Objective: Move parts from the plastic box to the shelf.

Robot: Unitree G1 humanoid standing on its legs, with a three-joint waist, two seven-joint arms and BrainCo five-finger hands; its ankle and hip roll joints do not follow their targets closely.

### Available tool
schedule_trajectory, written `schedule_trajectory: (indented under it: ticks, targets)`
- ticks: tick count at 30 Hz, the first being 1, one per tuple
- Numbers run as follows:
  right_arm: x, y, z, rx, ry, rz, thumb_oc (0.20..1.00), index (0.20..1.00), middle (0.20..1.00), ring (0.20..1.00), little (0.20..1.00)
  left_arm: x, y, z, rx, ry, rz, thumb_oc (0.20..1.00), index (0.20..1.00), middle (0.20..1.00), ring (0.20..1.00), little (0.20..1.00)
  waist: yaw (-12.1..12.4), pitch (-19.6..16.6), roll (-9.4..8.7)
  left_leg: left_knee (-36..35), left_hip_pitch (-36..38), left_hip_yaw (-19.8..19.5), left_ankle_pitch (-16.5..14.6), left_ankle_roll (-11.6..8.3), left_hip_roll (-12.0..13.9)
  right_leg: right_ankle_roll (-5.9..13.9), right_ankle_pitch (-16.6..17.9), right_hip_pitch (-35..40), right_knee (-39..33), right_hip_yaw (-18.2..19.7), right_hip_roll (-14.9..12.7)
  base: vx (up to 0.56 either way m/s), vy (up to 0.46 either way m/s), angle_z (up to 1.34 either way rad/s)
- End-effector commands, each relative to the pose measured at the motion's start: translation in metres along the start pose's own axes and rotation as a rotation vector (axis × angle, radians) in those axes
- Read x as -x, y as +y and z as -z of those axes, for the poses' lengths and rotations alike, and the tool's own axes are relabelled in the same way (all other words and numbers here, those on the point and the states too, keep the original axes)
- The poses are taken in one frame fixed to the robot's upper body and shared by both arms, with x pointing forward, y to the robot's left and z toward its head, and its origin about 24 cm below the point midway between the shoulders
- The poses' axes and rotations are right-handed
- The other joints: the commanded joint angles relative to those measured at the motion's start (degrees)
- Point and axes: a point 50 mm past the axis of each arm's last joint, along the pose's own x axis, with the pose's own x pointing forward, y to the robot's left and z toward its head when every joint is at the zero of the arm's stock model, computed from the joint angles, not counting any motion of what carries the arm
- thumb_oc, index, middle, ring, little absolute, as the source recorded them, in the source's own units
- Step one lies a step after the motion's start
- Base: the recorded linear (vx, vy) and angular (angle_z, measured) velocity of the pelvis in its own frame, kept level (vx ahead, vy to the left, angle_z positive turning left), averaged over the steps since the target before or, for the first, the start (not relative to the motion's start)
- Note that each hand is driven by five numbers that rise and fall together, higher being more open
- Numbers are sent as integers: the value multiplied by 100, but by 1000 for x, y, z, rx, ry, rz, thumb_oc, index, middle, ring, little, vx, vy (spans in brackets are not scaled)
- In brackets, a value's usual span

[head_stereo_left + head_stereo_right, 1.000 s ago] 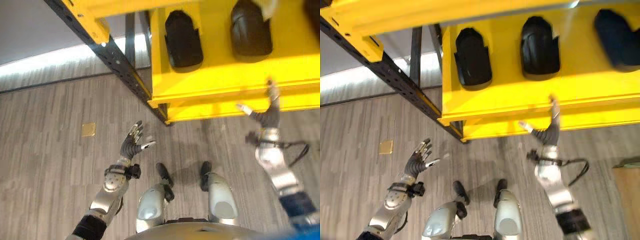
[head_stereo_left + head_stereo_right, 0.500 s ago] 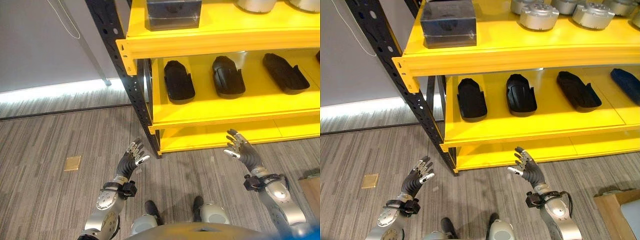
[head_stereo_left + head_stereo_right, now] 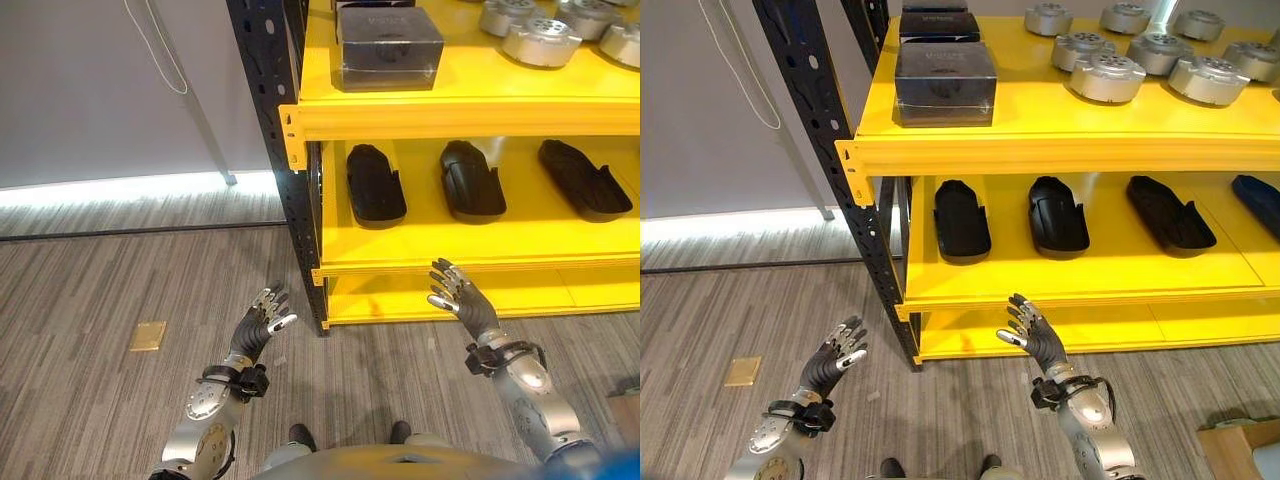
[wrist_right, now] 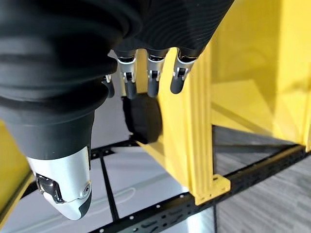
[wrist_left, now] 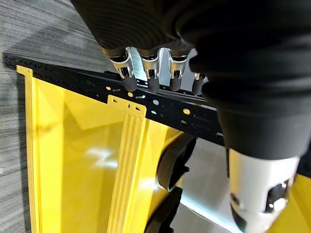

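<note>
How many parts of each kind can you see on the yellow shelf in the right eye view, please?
Dark boxes, top shelf: 3
Round silver parts, top shelf: 8, some cut off at the view's edge
Long black parts, lower shelf: 4, the rightmost partly cut off
Total: 15

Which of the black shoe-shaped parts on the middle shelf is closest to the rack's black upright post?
The leftmost black part: it lies at the shelf's left end beside the black upright post, while the others sit further right.

Black moulded parts lie flat in a row on the lower board of the yellow shelf; round silver parts cluster at two o'clock on its top board.
</note>
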Motion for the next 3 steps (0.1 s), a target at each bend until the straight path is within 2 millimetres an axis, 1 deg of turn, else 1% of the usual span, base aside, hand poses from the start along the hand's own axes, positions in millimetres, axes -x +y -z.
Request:
schedule_trajectory:
  ticks: [1,3]
  targets:
    - [-6,-2,-19,-25,-112,-6,1000,1000,1000,1000,1000,-3,1,-26,2,-118,35,1000,1000,1000,1000,1000,17,28,-76,73,385,44,-62,-456,626,619,306,-43,18,-151,-618,1,-33,-1]
    - [-3,-5,-17,-13,-113,16,1000,1000,1000,1000,1000,1,4,-24,2,-116,24,1000,1000,1000,1000,1000,36,19,-79,79,390,54,-62,-470,646,616,306,-11,-12,-189,-613,-7,-54,-3]
